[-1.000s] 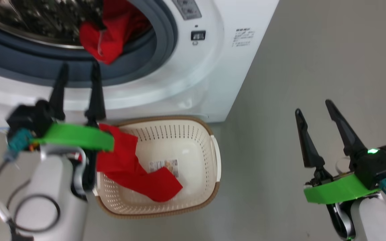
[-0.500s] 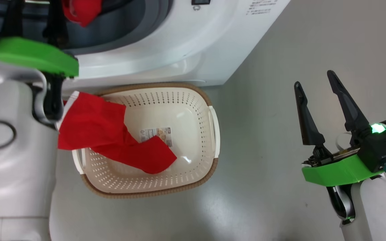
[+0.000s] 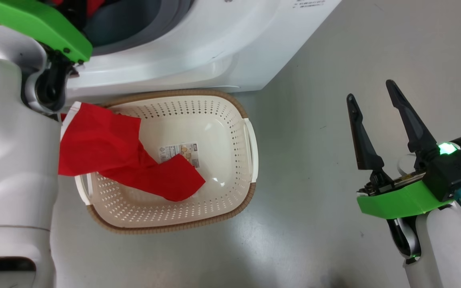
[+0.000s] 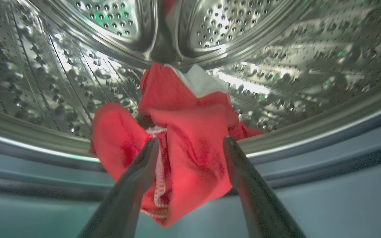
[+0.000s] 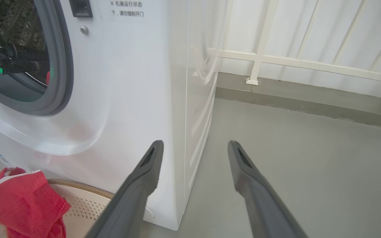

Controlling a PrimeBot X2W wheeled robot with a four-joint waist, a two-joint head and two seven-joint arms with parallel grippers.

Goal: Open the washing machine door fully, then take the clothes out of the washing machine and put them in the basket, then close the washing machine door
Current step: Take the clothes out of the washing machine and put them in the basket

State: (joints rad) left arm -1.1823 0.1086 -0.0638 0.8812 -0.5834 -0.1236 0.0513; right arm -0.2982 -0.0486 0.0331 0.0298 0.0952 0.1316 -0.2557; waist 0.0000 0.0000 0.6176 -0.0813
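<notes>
One red garment [image 3: 110,156] lies in the cream basket [image 3: 214,208], draped over its left rim; it also shows in the right wrist view as red cloth [image 5: 21,205]. The basket stands on the floor before the white washing machine [image 3: 182,52]. In the left wrist view another red piece of the clothes [image 4: 177,142], with white trim, hangs over the drum's lip. My left gripper [image 4: 190,142] is open, its fingers either side of that cloth without closing on it. My right gripper [image 3: 368,90] hangs open over bare floor, right of the basket. The washing machine door is out of view.
Grey floor [image 3: 334,48] spreads right of the machine and around the basket. The right wrist view has a white railing [image 5: 296,62] and a wall kerb behind the machine's side. My pale left forearm [image 3: 10,160] stands close to the basket's left end.
The head camera has tilted down, sliding the drum out of the top of its view. My left arm has reached down and forward into the drum opening. The right arm has sunk a little.
</notes>
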